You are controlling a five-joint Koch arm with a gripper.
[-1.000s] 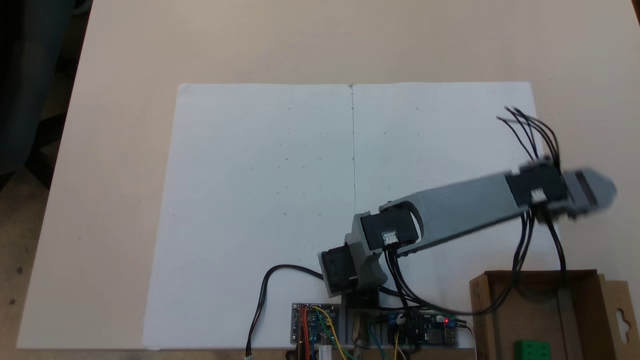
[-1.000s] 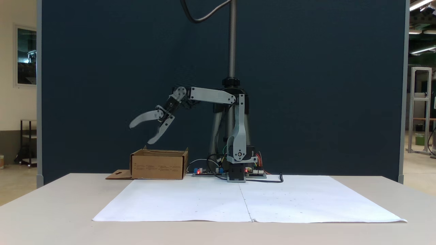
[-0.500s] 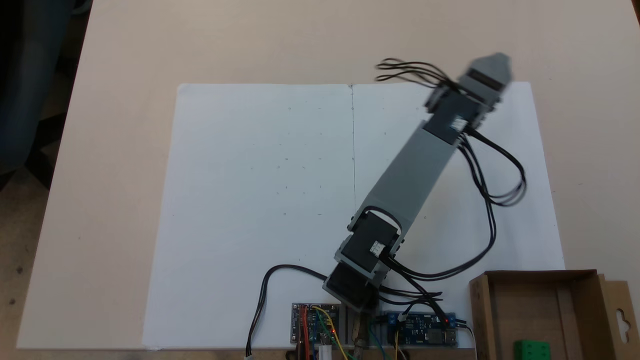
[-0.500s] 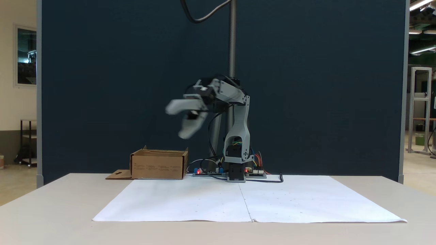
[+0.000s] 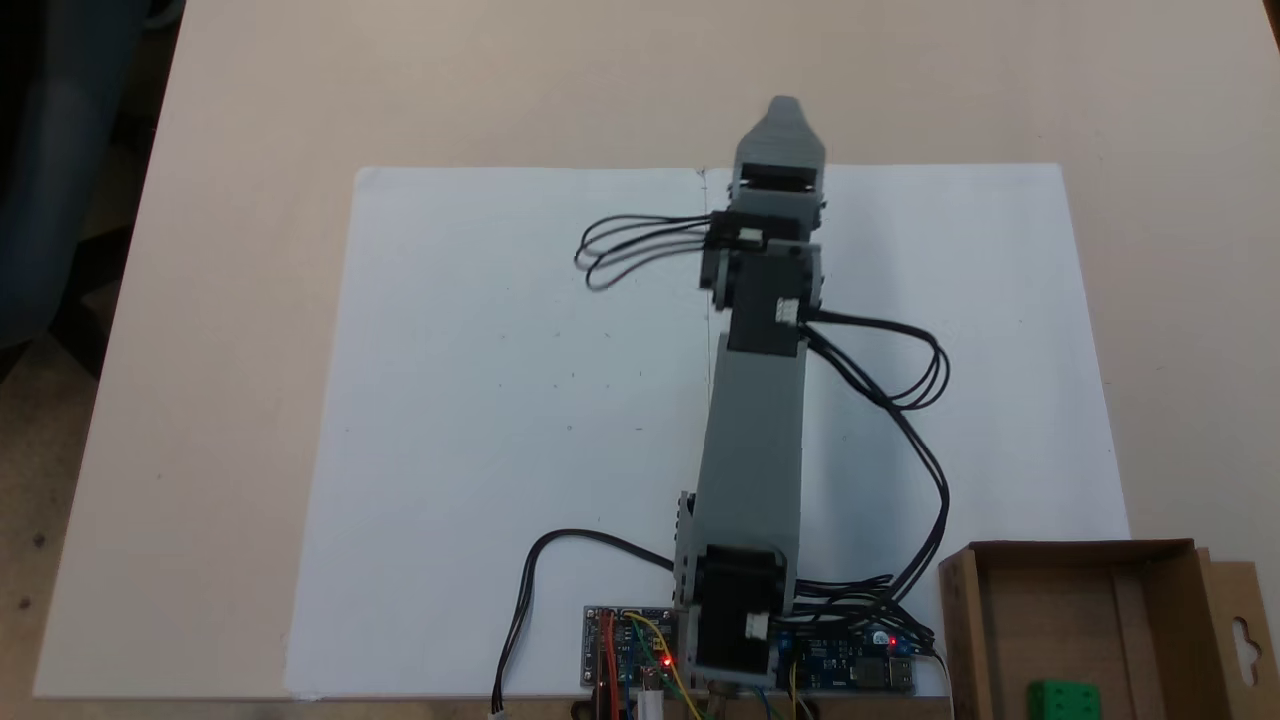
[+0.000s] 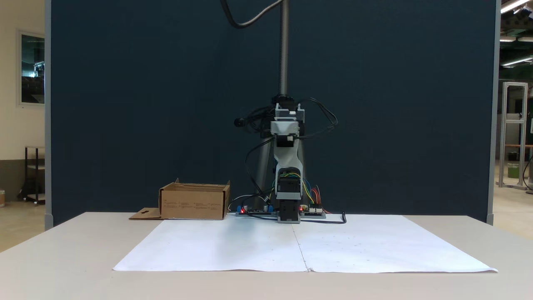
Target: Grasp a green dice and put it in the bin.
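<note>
Now arm [image 5: 752,420] stretched straight over paper [image 5: 480,400] | green dice [image 5: 1064,700] in bin [image 5: 962,620]

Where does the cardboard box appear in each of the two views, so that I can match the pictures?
Fixed view from above: the cardboard box sits in the bottom right corner, with the green dice inside.
Fixed view from the front: the cardboard box stands left of centre, at the table's far edge.
Shared landmark: the white paper sheet, beside the box.
</note>
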